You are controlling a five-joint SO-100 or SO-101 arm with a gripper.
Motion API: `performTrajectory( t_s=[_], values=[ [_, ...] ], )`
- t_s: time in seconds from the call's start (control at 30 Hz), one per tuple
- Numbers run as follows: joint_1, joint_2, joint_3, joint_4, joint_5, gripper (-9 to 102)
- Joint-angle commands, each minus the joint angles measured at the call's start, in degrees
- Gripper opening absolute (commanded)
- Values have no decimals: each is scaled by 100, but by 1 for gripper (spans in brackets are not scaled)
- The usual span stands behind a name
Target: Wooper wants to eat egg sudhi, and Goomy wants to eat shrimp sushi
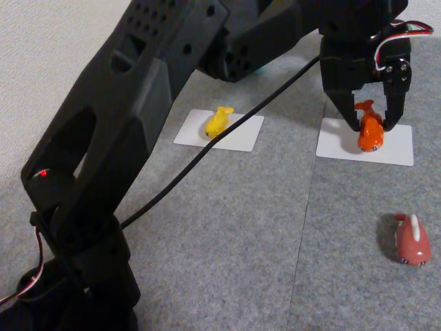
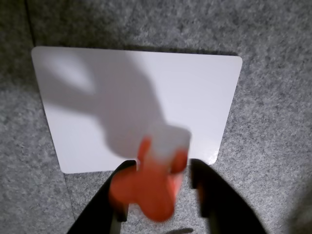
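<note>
While your arm's black base fills the near left of the fixed view, a dull red figure (image 1: pixel 412 241) lies nearest on the grey table (image 1: pixel 241 262), well apart from the rest. Farther back, your gripper (image 1: pixel 370 126) straddles the shrimp sushi (image 1: pixel 370 131), jaws partly spread, fingers close on both sides; whether it's clamped, you cannot tell. The fish sits on a white card (image 1: pixel 396 148). Left, the egg sudhi (image 1: pixel 218 121) lies on another white card (image 1: pixel 241 134), with a black cable (image 1: pixel 207 148) crossing it.

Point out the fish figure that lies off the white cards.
The dull red figure, lying on bare grey carpet. The yellow figure and the orange one each sit on a card.
</note>
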Motion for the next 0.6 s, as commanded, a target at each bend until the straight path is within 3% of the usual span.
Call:
performTrajectory(
  t_s=[0.0,0.27,0.57],
  values=[
    [44,97,-343,-167,-9,22],
    [88,220,-343,-35,53,26],
    [-176,1608,-343,1371,123,26]
  ],
)
